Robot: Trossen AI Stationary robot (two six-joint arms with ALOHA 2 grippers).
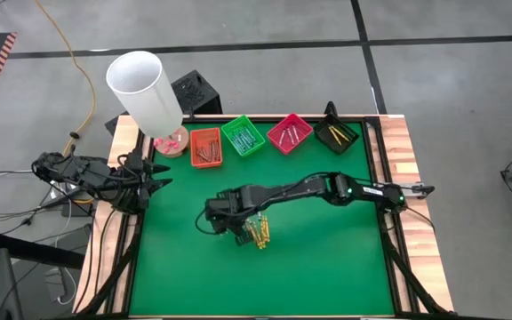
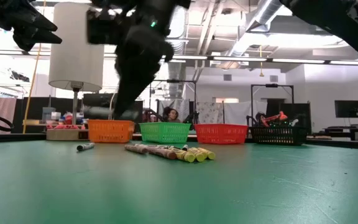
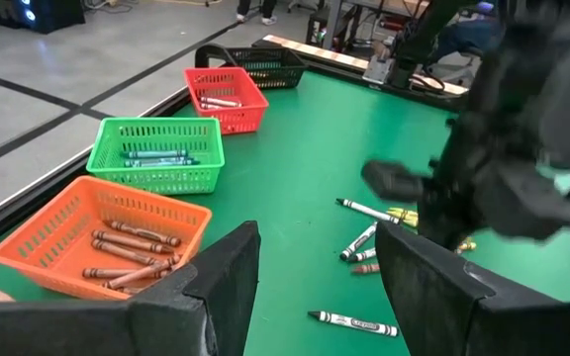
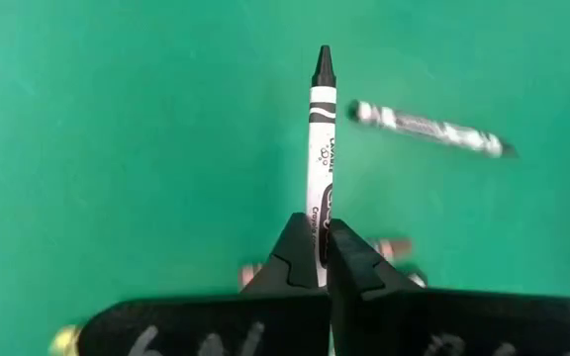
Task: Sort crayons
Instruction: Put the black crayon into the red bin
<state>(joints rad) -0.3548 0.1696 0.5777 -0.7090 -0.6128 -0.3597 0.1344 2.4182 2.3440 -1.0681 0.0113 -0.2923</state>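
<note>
Sorting at mid-table, your right pincer [image 4: 323, 259] is clenched on a grey-wrapped crayon [image 4: 322, 138], its dark tip pointing away from the fingers, held above the green table [image 1: 327, 258]; a second grey crayon [image 4: 429, 130] lies loose on the felt just past it. You can judge the job well along but not finished: nearest you on the table a small heap of unsorted crayons [image 1: 258, 233] remains just under that arm, yellow and brownish ones lying touching each other, with one more grey crayon [image 2: 85, 147] apart from them; farther back, along the far edge, four trays stand in a row and each already holds sticks; the orange tray [image 1: 206, 148] has brown ones, the green tray [image 1: 243, 136] bluish-green ones, the red tray [image 1: 290, 133] a few pale ones, the black tray [image 1: 336, 135] yellow ones. Your left pincer [image 3: 317, 287] waits released at the table's left edge, nothing between its fingers. What is left for you, by the look of it, is the held crayon and the remaining handful on the felt.
</note>
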